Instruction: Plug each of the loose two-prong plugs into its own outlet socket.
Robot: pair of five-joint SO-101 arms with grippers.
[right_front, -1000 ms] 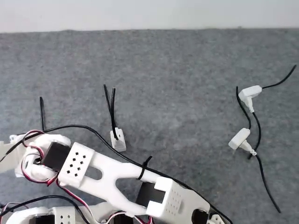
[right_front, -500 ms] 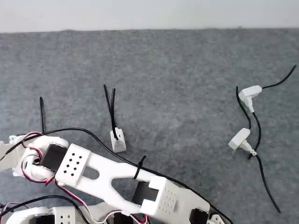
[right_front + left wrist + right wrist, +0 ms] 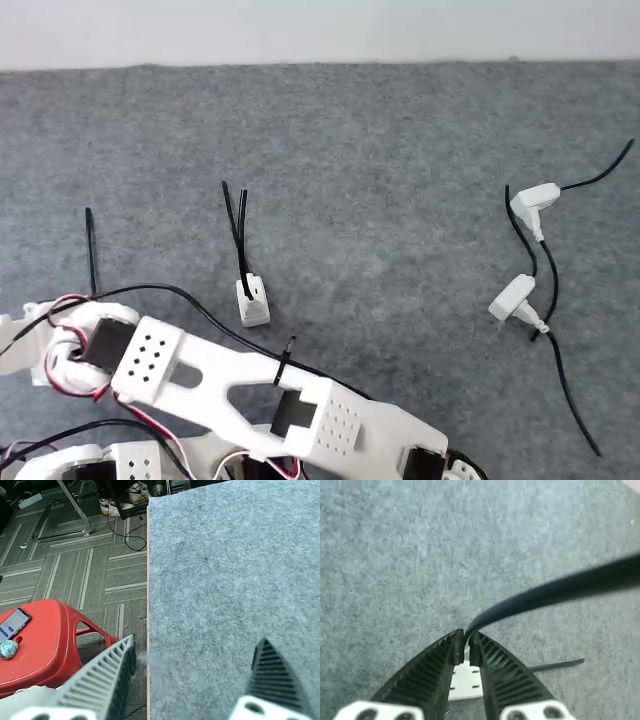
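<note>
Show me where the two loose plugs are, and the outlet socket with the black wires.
upper plug [image 3: 535, 199], high view, on its white body.
lower plug [image 3: 512, 296], high view, on its white body.
outlet socket [image 3: 253, 299], high view, on its slotted top face.

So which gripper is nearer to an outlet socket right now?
Right. The right gripper sits directly over a white socket, with its fingers shut together above it. The left gripper hangs open at the edge of the table.
</note>
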